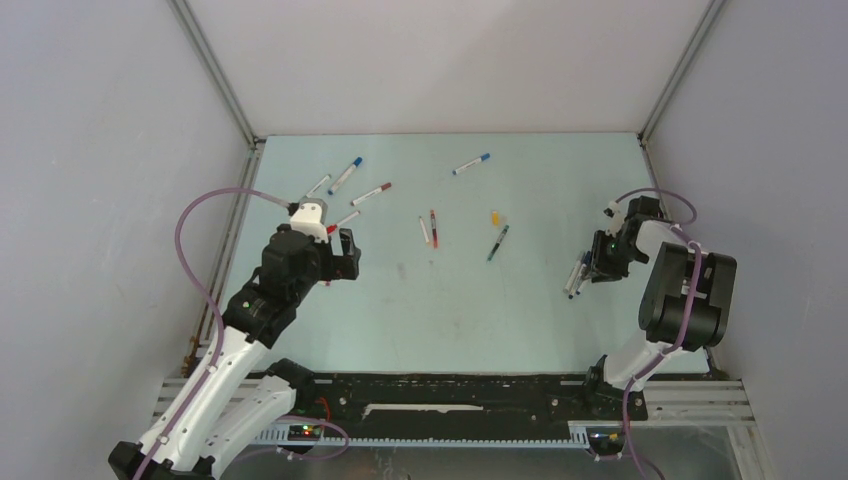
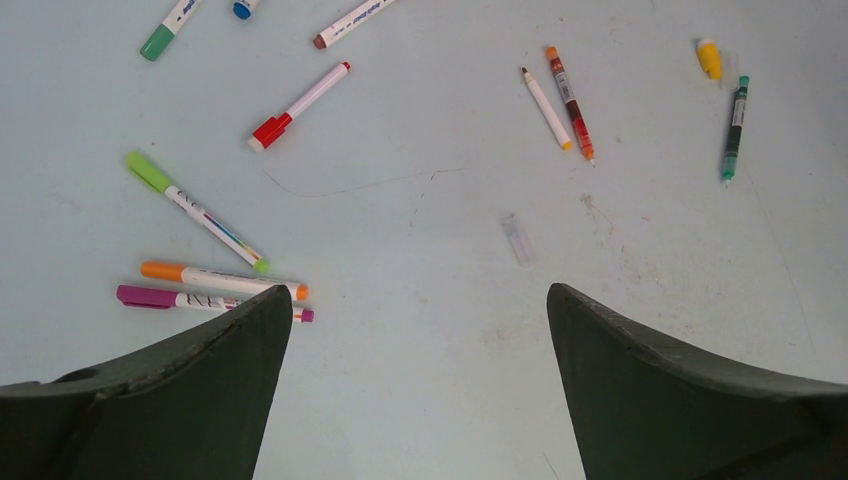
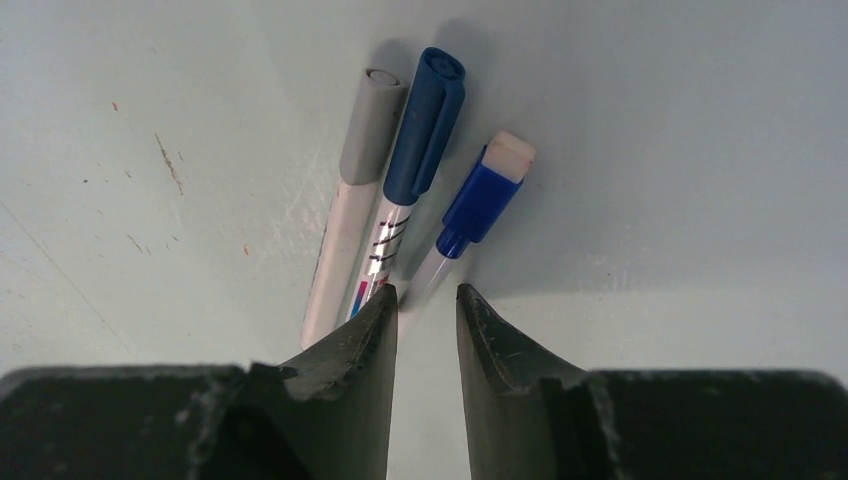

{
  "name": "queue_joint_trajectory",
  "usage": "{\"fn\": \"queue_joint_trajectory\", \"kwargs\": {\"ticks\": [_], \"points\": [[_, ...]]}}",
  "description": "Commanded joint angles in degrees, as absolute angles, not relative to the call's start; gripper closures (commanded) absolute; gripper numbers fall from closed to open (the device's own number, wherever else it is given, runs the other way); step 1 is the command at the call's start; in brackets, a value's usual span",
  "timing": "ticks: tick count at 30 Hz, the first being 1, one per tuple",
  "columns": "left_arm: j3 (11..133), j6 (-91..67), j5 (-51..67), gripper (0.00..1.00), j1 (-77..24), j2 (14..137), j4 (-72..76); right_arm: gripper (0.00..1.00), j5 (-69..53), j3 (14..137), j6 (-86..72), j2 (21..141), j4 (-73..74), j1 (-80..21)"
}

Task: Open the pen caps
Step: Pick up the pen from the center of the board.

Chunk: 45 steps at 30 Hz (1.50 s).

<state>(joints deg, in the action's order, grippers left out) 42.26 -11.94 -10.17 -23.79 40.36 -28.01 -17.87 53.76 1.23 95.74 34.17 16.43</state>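
the left gripper (image 2: pixel 420 295) hangs over the left part of the table (image 1: pixel 450 310) with its jaws spread wide and nothing between them. below it capped pens lie scattered toward the left edge — a magenta cap (image 2: pixel 145 296) and an orange cap (image 2: pixel 162 270) on two pens lying side by side, a lime cap (image 2: pixel 148 170) on a slanted pen beyond them, a red cap (image 2: pixel 270 130) further in, and a green cap (image 2: pixel 157 42) toward the far edge. nearer the middle of the table a yellow cap (image 2: pixel 709 58) lies loose, just beside a dark green pen (image 2: pixel 735 125), and a small clear piece (image 2: pixel 517 238) lies alone, apart from any pen. the right gripper (image 3: pixel 427 295) is down near the right edge, jaws drawn narrow with a slim gap, at the barrels of three pens lying close together — a grey cap (image 3: pixel 370 125), a dark blue clip cap (image 3: pixel 425 120) and a blue cap (image 3: pixel 485 195) with a white end, all on their pens. the blue-capped pen's barrel runs up to the fingertips, but whether they pinch it cannot be told.
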Motion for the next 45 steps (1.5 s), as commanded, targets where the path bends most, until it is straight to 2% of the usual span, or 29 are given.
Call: {"fn": "queue_joint_trajectory", "kwargs": {"ticks": [1, 10, 21, 28, 35, 45], "points": [[41.7, -10.6, -9.6, 0.0, -23.2, 40.0, -26.6, 0.7, -13.8, 55.9, 2.7, 96.1, 34.0, 15.8], [41.7, -10.6, -9.5, 0.0, -23.2, 40.0, -26.6, 0.77, -10.6, 55.9, 3.9, 96.0, 34.7, 16.9], [41.6, -10.7, -8.9, 0.0, -23.2, 40.3, -26.6, 0.75, -5.6, 56.5, 6.8, 98.8, 35.5, 13.5], [41.6, -10.8, -8.5, 0.0, -23.3, 40.3, -26.6, 0.83, -2.0, 56.5, 8.1, 99.5, 35.7, 12.1], [41.6, -10.7, -7.4, 0.0, -23.2, 40.2, -26.4, 1.0, -4.4, 56.5, 8.7, 98.0, 36.3, 12.7], [41.1, -12.4, 2.6, 0.0, -23.3, 37.8, -23.7, 1.0, -13.2, 56.5, 10.6, 88.0, 37.3, 17.1]]}}
